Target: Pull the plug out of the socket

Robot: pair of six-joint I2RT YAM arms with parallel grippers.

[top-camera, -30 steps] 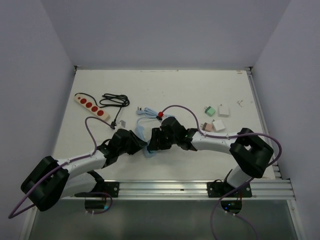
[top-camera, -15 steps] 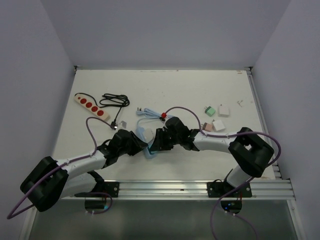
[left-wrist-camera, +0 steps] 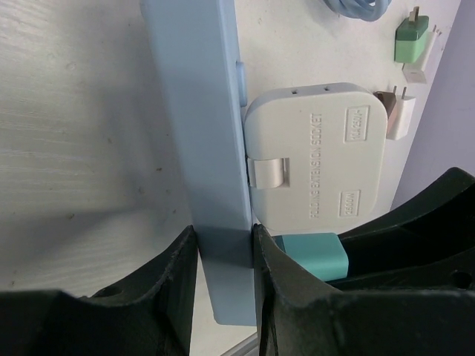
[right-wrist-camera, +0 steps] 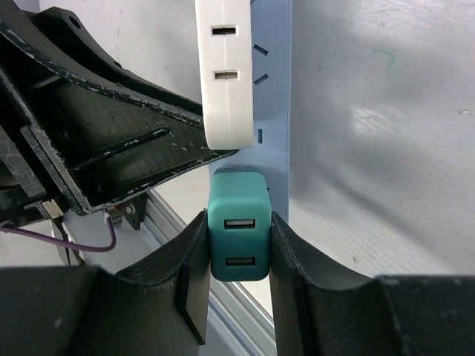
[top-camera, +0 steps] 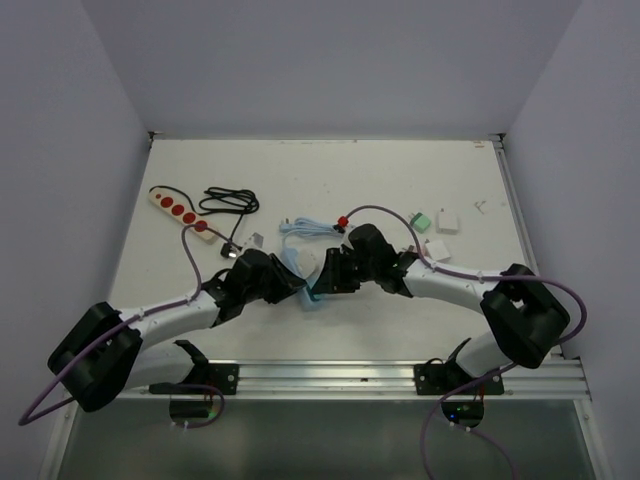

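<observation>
Both arms had shifted slightly right, with the blue strip [left-wrist-camera: 197,111] between them near the middle of the table [top-camera: 400,180]. The left gripper [left-wrist-camera: 223,248] was clamped tight across the strip. The right gripper [right-wrist-camera: 239,245] was closed narrowly on the teal plug [right-wrist-camera: 237,222], which sat against the strip's face just beside a white adapter [left-wrist-camera: 315,156]. Whether its pins were seated could not be told.

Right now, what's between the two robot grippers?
The blue power strip and the green plug stuck in it. The left gripper pinches the strip, the right gripper pinches the plug. Both wrist views show it.
</observation>
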